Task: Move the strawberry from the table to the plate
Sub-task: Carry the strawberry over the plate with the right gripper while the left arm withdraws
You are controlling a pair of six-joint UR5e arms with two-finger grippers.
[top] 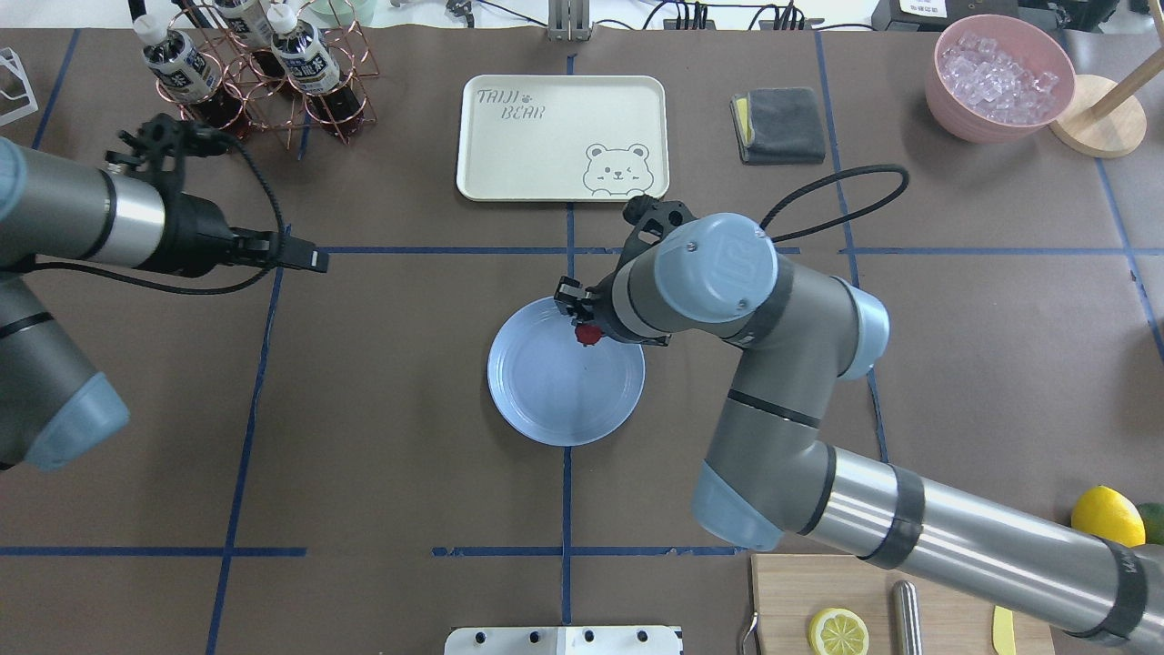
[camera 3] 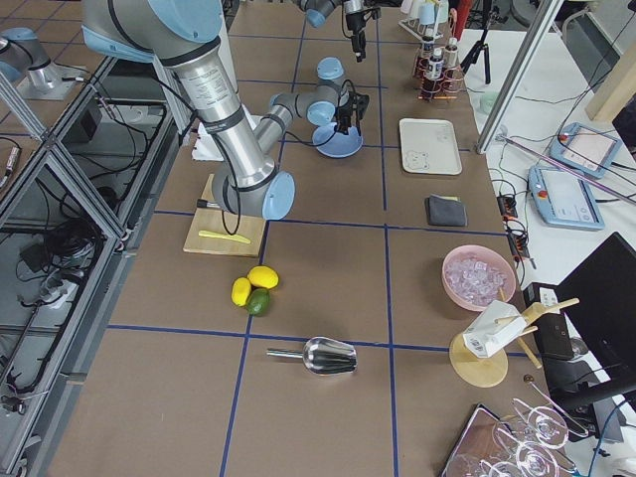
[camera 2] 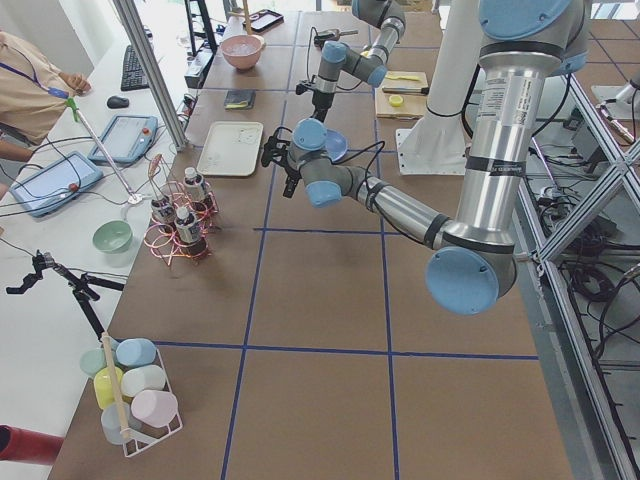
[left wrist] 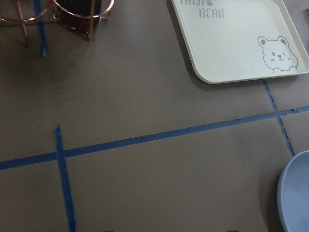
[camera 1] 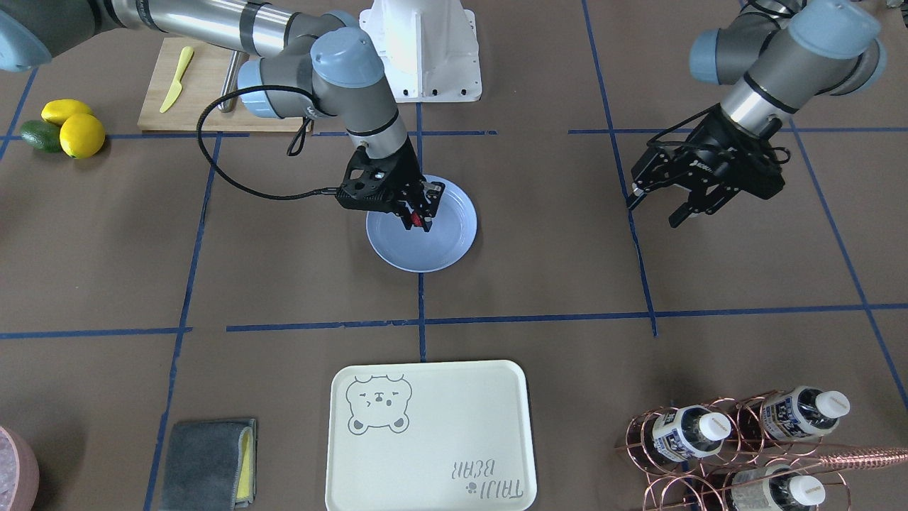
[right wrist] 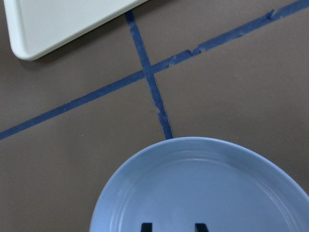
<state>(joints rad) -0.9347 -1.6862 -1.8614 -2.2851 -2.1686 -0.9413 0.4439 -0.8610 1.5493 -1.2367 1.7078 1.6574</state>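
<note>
Overhead exterior shows the strawberry (top: 588, 336) clamped in the right pincer (camera 1: 420, 218), held over the light-blue plate (top: 546, 400) on the brown surface (top: 382, 382); the left pincer (camera 1: 652, 213) hangs well apart, jaws spread

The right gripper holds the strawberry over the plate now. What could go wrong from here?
1. The strawberry hangs in the right gripper above the plate; how high, I cannot tell. If released from height, the round berry may bounce or roll over the low rim onto the table.
2. The berry is small and pinched in the gripper; it might get squashed, or cling to one side on opening.
</note>
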